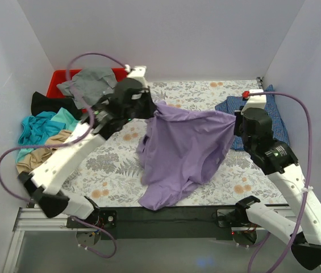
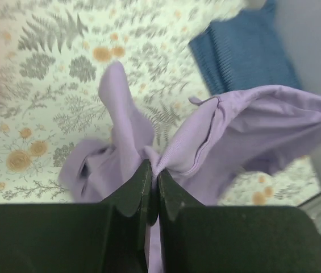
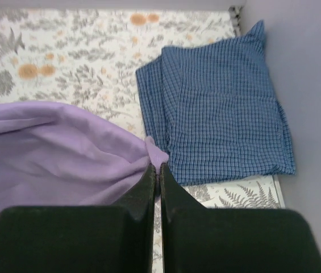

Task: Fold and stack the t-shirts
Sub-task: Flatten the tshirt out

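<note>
A lavender-purple t-shirt hangs stretched between my two grippers above the floral table cover, its lower part draping toward the near edge. My left gripper is shut on one upper corner of it; the wrist view shows the purple cloth pinched between the jaws at my left gripper. My right gripper is shut on the other corner, with the purple cloth caught at my right gripper. A folded blue checked t-shirt lies flat at the table's far right.
A red bin stands at the far left with a grey shirt draped over it. Black, teal and tan shirts lie heaped along the left edge. White walls close in on the left, the back and the right.
</note>
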You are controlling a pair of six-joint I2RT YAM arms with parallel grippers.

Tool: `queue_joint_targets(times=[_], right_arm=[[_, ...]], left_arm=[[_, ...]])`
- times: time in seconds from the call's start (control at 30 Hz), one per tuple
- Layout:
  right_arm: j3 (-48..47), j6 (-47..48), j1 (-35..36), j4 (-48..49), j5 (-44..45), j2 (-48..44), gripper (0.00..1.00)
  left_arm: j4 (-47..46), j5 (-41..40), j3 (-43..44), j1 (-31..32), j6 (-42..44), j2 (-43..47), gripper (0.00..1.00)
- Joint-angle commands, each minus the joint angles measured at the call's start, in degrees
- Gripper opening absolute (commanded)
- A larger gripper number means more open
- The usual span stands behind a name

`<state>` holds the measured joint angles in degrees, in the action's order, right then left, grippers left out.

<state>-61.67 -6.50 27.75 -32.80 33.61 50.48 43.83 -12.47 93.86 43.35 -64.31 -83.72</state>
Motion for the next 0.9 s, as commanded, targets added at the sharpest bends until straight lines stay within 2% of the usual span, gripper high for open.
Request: queue_joint_targets(times=[0.0,0.1,0.13,0.23,0.37,0.4,0.47,0.6,0.73,0.87], right_arm=[[-5.65,1.32,-0.24,-1.04,3.57,-2.4,0.01],[-8.98,2.02,-0.15,-1.48,4.89,-4.24,0.01],[-10.04,2.28,-0.24,-1.66,5.07,-4.6,0.01],[-15.66,3.86,-0.24,-3.5,7.34,-5.13,0.01],[-23.05,5.09,-0.15,-6.49,5.44,-6.44,0.01],[-24.8,5.27,-0.24,-6.84,4.2,-6.97,0.01],[-25.95,5.36,-0.24,-7.02,0.78,-8.81,0.01],[-28.5,6.32,-0.24,-7.28,-4.85,-11.8,0.01],[-32.54,6.33,-0.24,-7.98,-8.02,-13.12,0.01],[-31.94,6.33,-0.41,-7.9,-11.1,-12.77,0.01]], left_arm=[[8.97,-2.39,2.56,-0.02,0.16,13.55,0.0],[11.0,-4.13,-0.42,0.06,-2.73,20.24,0.0],[11.36,-4.84,-0.78,0.06,-3.27,24.96,0.0],[13.2,-1.7,1.65,0.06,-4.59,31.58,0.0],[16.89,10.42,7.03,0.06,-6.96,33.45,0.0],[17.59,16.97,7.38,0.06,-7.57,33.71,0.0],[17.34,22.11,6.51,0.06,-10.47,34.24,0.0],[13.83,38.34,2.91,-0.02,-14.43,35.47,0.0],[14.69,37.36,3.25,0.06,-15.75,35.47,0.0],[15.24,35.33,1.77,0.06,-15.23,33.37,0.0]])
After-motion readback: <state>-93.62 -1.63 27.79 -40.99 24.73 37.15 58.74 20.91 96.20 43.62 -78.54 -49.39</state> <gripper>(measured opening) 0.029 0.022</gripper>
